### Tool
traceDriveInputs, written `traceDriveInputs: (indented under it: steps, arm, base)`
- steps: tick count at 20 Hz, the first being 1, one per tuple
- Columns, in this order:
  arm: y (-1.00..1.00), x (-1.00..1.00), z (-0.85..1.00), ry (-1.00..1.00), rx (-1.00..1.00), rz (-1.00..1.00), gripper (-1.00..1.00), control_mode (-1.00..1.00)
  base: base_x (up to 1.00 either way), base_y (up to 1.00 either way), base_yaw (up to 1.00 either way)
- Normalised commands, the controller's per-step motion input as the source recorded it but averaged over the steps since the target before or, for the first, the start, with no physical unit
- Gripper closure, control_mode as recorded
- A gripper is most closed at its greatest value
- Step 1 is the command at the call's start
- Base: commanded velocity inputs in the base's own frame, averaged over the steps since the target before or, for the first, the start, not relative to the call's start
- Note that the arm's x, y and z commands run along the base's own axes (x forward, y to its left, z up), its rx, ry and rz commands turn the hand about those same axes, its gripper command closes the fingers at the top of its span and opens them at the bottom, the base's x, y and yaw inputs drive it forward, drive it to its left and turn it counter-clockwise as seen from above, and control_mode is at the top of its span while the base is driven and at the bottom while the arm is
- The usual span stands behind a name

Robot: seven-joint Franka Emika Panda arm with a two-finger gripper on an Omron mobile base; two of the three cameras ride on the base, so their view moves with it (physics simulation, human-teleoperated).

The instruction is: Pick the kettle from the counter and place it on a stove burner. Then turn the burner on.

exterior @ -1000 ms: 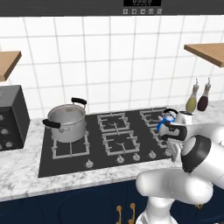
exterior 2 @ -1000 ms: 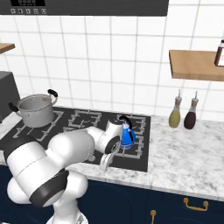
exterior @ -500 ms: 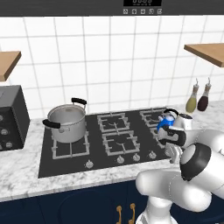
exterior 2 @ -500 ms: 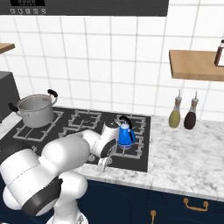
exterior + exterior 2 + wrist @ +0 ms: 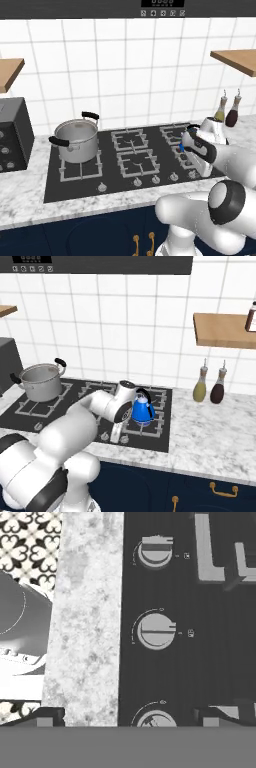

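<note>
Black cooktop [image 5: 107, 167] set in marble bench [image 5: 215, 433]; steel pot [image 5: 76, 141] far left. Blue kettle [image 5: 142, 409] sits on right-side burner [image 5: 152, 426]. Tool [image 5: 127, 717] spread open, empty, over front knobs [image 5: 156, 631]. Knob prob. stiff, smooth, small: pinch across its raised ridge.

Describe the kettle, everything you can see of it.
The kettle is small, squat and glossy blue, with an arched black handle over the top and a lid with a small knob. It stands upright on a grey burner grate at the right end of the black cooktop, in the front row. The robot's white forearm crosses just left of it in the right base view and hides most of it in the left base view, where a sliver of blue shows. Nothing grips it.
</note>
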Motion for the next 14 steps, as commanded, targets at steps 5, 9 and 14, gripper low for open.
traceDriveInputs:
  steps: [5,9,14]
  arm:
    - [0.0,-0.12,1.0,-0.13,0.0,0.11,-1.0,-1.0]
    - [0.01,-0.1,0.89,-0.13,-0.01,0.08,-1.0,-1.0]
    - [0.01,-0.07,0.49,-0.13,-0.03,0.06,-1.0,-1.0]
  base:
    - [0.0,0.0,0.0]
    - [0.0,0.0,0.0]
    - [0.0,0.0,0.0]
